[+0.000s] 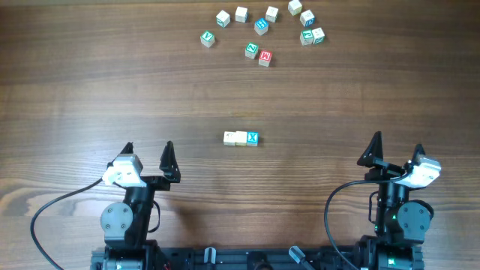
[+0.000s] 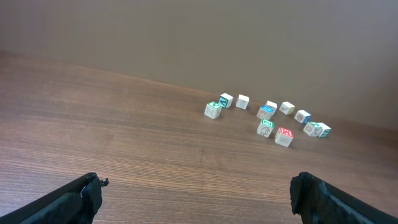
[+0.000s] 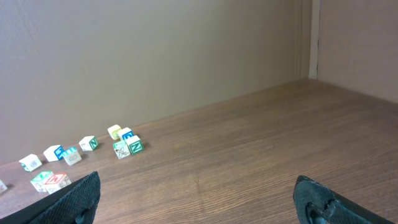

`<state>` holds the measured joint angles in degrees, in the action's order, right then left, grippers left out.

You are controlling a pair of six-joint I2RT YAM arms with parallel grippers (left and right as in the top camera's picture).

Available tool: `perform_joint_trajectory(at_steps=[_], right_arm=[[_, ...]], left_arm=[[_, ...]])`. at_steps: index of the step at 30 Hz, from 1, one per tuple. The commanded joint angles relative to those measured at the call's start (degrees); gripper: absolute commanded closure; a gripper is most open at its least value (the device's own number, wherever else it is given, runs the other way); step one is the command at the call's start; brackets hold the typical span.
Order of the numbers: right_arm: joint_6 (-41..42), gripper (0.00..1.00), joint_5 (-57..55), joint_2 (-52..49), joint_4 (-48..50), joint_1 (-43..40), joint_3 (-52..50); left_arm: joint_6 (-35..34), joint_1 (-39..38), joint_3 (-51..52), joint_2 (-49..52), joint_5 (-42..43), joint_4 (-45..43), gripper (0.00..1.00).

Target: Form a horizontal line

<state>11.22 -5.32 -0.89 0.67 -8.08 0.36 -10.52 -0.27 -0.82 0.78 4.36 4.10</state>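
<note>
Three cubes make the line (image 1: 241,138) in the mid of the table (image 1: 90,90). The blue-X cube (image 1: 253,138) is one end. The 2 pale cubes (image 1: 235,138) touch it in a row on its left-arm side.

So the job looks done to me. You may just check the row is straight.

Your left gripper (image 1: 148,148) and right gripper (image 1: 397,142) are both wide, w/ nothing held. They're well apart from the blue-X cube, on its near side.

The spare cubes (image 1: 261,26), incl. the red-letter cube (image 1: 264,56), lie in a loose bunch far past the blue-X cube.
</note>
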Motion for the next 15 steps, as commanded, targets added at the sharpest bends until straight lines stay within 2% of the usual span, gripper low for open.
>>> perform_joint_trajectory(at_steps=[1,15], right_arm=[[-0.7,0.0,0.7,0.6,0.1,-0.3,-0.1],[-0.6,0.0,0.7,0.6,0.1,2.1,-0.1]], left_arm=[[1.1,-0.3,0.5,-0.6,-0.8,0.0,0.0],[1.1,-0.3,0.5,-0.5,-0.8,0.0,0.0]])
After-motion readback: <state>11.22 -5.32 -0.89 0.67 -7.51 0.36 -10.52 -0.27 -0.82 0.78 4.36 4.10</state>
